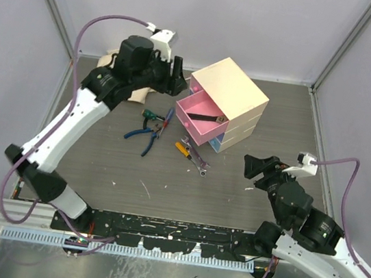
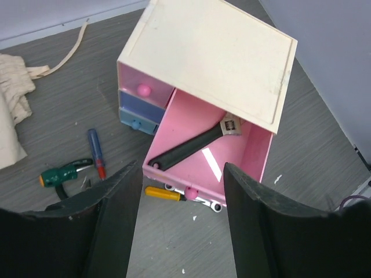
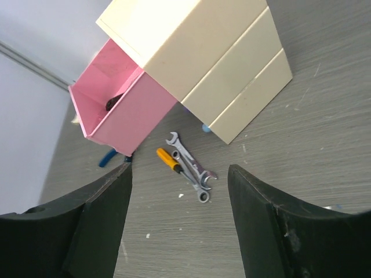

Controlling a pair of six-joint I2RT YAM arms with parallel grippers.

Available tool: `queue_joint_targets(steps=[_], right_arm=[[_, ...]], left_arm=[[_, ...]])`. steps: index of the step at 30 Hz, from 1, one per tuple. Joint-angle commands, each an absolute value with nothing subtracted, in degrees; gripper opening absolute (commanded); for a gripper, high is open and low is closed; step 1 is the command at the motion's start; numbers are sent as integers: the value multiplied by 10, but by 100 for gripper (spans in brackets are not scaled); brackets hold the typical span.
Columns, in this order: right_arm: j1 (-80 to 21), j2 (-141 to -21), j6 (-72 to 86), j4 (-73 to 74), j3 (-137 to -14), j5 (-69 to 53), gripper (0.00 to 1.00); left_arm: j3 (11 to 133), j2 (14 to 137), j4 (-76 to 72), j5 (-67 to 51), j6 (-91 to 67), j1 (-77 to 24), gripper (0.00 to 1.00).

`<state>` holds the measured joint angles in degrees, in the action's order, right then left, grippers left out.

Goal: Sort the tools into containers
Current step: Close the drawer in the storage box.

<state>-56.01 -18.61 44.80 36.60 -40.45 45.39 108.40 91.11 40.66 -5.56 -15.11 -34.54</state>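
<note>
The cream chest (image 1: 237,91) stands at the back with its top pink drawer (image 1: 194,128) pulled out. A black-handled adjustable wrench (image 2: 191,145) lies inside that drawer. My left gripper (image 1: 181,83) hovers above the drawer's left side, open and empty. On the table in front lie the green-handled screwdriver (image 1: 151,115), blue-handled pliers (image 1: 146,135), orange-handled screwdriver (image 3: 168,159) and two silver spanners (image 3: 191,161). My right gripper (image 1: 257,168) is open and empty, right of the spanners and pointing toward them.
A small pink drawer (image 2: 143,90), a blue one (image 2: 139,107) and a light-blue one (image 2: 134,123) sit shut in the chest (image 2: 214,52). A beige cloth (image 2: 11,110) lies at the back left. Grey walls enclose the table.
</note>
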Motion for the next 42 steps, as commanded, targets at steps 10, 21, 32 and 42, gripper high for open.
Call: queue_joint_targets(steps=[10, 21, 32, 42], right_arm=[[-545, -468, 190, 324, -652, 461, 78], [-261, -692, 113, 291, -831, 136, 80], [-76, -893, 117, 277, -987, -81, 79], [-9, -1053, 93, 281, -1114, -284, 78]], left_arm=[[838, 701, 298, 6, -165, -347, 67], [749, 666, 299, -5, -196, -347, 70], [697, 696, 228, -86, -227, -347, 64], [675, 720, 152, -114, -220, -356, 61]])
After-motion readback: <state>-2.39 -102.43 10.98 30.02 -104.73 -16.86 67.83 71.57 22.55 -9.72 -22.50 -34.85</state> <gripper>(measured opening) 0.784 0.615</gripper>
